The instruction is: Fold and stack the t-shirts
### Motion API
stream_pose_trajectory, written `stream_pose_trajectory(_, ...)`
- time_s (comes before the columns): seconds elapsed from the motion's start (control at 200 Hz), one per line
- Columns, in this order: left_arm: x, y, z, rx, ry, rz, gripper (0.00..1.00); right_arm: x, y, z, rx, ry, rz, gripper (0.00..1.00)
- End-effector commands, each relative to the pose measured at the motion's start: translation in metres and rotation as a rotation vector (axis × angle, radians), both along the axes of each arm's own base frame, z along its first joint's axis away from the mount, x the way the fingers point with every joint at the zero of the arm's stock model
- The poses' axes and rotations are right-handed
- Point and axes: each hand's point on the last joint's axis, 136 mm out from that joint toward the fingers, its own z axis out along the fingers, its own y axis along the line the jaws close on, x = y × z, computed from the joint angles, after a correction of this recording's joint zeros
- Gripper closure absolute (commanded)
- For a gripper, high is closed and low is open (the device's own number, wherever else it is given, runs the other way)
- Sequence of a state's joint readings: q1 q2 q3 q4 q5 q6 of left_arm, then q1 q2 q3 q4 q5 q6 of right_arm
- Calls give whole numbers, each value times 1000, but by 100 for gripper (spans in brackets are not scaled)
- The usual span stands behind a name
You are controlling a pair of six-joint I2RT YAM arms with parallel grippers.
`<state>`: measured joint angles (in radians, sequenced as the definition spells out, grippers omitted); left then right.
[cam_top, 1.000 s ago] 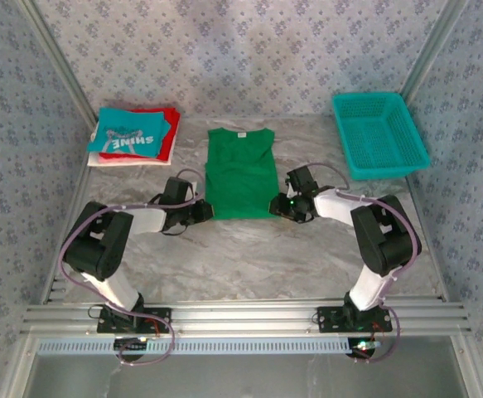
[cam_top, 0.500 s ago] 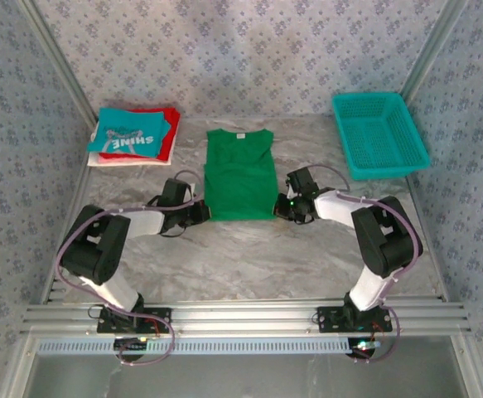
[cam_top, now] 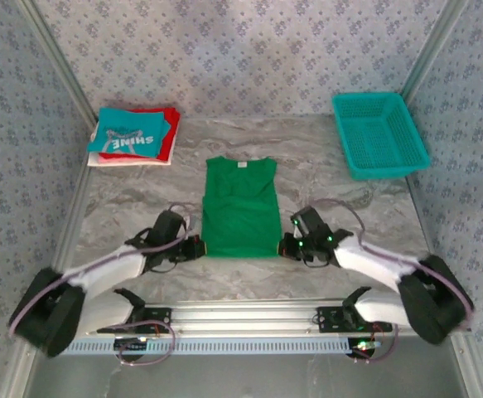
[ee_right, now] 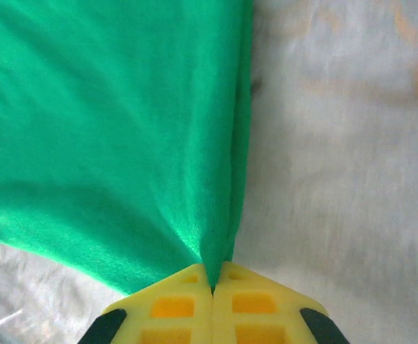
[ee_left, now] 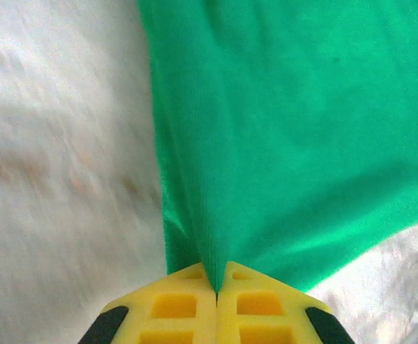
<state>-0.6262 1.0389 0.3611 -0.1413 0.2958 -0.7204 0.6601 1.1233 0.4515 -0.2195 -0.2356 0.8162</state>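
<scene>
Shirt: green t-shirt [cam_top: 239,207] flat on desk [cam_top: 357,215], right of folded stack [cam_top: 133,137].
Axis: collar toward stack's row, hem away.
Left claw [cam_top: 198,246]: clamped on hem corner nearer stack.
Right claw [cam_top: 282,247]: clamped on farther hem corner.

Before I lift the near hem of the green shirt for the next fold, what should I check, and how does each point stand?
1. Grip of left pincer on the green t-shirt, near-left corner: ok, shut on the cloth.
2. Grip of right pincer on the near-right corner: ok, shut on the cloth.
3. Both pincers level along the hem: ok.
4. Shirt lying flat, collar at the far end: ok.
5. The folded stack and the basket stand apart from the shirt: ok.
6. Every cloth layer caught in each pincer: cannot tell.
</scene>
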Motion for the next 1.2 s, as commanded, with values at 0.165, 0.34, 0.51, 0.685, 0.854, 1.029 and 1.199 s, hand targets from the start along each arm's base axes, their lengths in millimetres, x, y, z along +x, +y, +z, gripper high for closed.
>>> stream_pose_trajectory(0.165,-71,38,11,-28,108,148,100,-44,-31,18,-20,24,-168,100)
stream_pose_trajectory(0.34,-57,33,48,4,18,100,100,-19,-17,61,-37,-105,-125,100)
stream_pose_trajectory(0.51,-24,25,93,68,-90,74,100,11,-3,107,-57,-222,-76,100)
stream_pose_trajectory(0.685,18,16,128,23,-176,92,100,47,3,141,-41,-316,-78,100)
stream_pose_trajectory(0.854,55,23,148,41,-242,123,100,80,3,152,-48,-338,-101,100)
stream_pose_trajectory(1.029,86,34,143,66,-245,149,100,111,-1,152,-51,-344,-148,100)
stream_pose_trajectory(1.199,110,34,139,87,-255,136,100,142,1,150,-61,-355,-142,100)
